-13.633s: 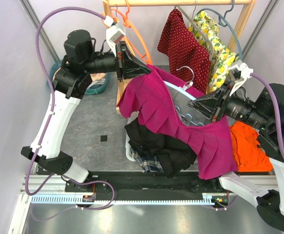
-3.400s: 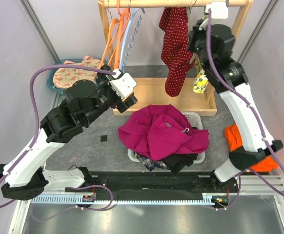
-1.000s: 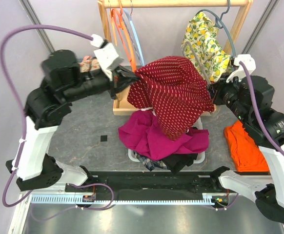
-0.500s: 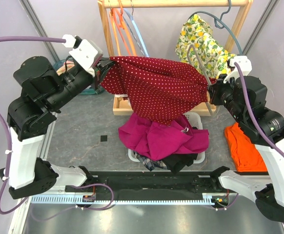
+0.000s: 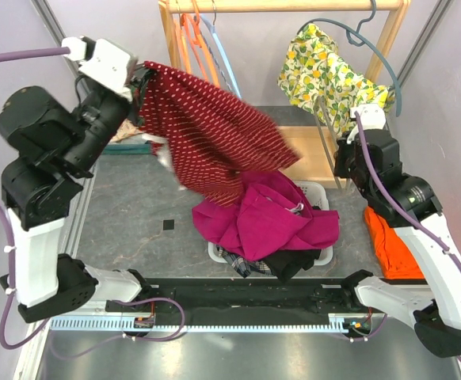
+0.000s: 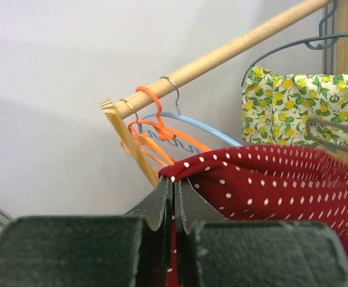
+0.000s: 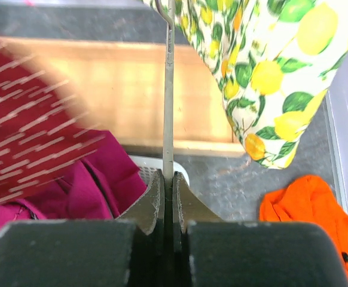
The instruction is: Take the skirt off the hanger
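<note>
Jaws of the left gripper point(image 5: 140, 80), upper left in the top view, are clenched on an edge of the red dotted skirt point(image 5: 211, 134), which hangs slanting toward the centre over the magenta cloth point(image 5: 262, 222). At the right, the right gripper point(image 7: 168, 182) pinches the grey hanger point(image 7: 169, 89).

Lemon-print dress point(image 5: 325, 67) hangs from the rail point(image 5: 286, 5); magenta garment point(image 5: 266, 218) (crumpled) tops the basket point(image 5: 311, 188).

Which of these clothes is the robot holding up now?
The dark red dotted skirt, pinched in the left arm's jaws. The lemon-print one hangs from the rail, the magenta one lies in the basket, the orange one on the table.
</note>
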Robot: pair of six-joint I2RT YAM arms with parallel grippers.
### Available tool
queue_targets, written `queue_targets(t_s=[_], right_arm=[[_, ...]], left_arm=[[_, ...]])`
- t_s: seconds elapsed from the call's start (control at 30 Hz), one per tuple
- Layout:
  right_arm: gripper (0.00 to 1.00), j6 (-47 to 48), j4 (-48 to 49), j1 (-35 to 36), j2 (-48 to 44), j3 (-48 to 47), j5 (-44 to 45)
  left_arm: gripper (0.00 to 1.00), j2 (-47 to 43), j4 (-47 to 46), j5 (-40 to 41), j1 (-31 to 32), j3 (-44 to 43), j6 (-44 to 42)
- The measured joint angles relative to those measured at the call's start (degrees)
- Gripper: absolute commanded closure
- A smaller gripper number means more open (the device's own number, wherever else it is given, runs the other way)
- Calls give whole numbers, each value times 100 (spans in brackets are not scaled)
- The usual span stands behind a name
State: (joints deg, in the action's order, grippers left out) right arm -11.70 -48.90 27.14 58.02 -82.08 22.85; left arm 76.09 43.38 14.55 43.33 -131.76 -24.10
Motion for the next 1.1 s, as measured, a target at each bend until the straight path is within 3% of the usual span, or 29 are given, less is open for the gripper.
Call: queue_targets(t_s=[0.27, 0.6, 0.83, 1.1], right_arm=[[100, -4, 105, 0, 22, 57, -59], [100, -50, 138, 0, 17, -490, -391], [100, -90, 260, 0, 129, -1084, -603], [100, -164, 507, 0, 634, -1617, -828]], left_arm=[[98, -195, 179, -992, -50, 184, 444], [98, 527, 341, -2328, 46, 98, 1152], [98, 428, 216, -3296, 61, 901, 2140], [98, 957, -111, -3314, 542, 1237, 2430]])
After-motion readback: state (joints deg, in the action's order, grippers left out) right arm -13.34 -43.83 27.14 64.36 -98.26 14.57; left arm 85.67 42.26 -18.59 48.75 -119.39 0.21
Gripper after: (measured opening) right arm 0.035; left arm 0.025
